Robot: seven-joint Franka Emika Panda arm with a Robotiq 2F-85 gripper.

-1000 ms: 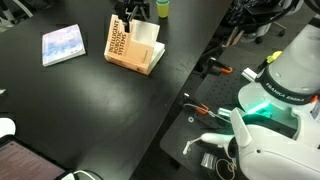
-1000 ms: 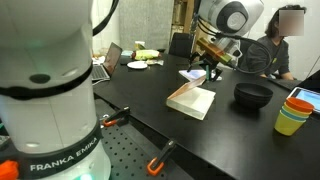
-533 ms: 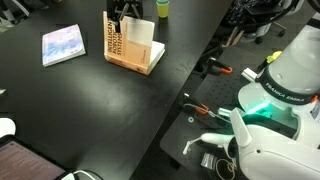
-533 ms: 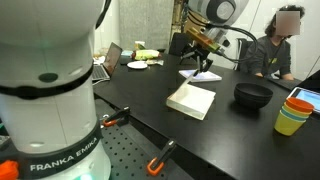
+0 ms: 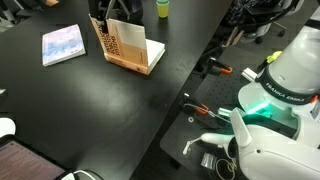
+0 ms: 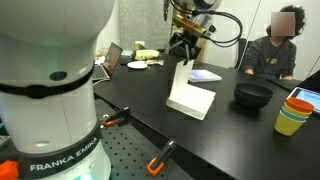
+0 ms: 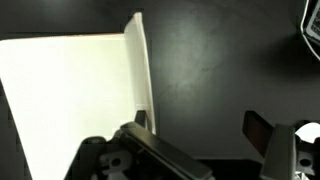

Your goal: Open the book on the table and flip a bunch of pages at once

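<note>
The tan-orange book [image 5: 132,52] lies on the black table [image 5: 90,110]. Its printed cover stands nearly upright over the spine side. The white pages [image 6: 192,101] lie exposed. My gripper [image 5: 106,12] is at the top edge of the raised cover; in an exterior view it [image 6: 186,46] hangs just above the raised leaf [image 6: 180,76]. In the wrist view the gripper [image 7: 199,126] is open. One finger touches the edge of the raised leaf [image 7: 139,70] beside the white pages [image 7: 65,90], and that edge is between the jaws.
A bluish-lavender book [image 5: 63,43] lies apart from the tan one, also seen in an exterior view [image 6: 206,75]. A black bowl [image 6: 252,95] and stacked coloured cups [image 6: 293,114] stand near a seated person [image 6: 285,45]. Tools lie by the robot base [image 5: 215,72].
The gripper has moved sideways across the book, swinging the cover from a raised slant up to nearly vertical. The white page area now shows wider.
</note>
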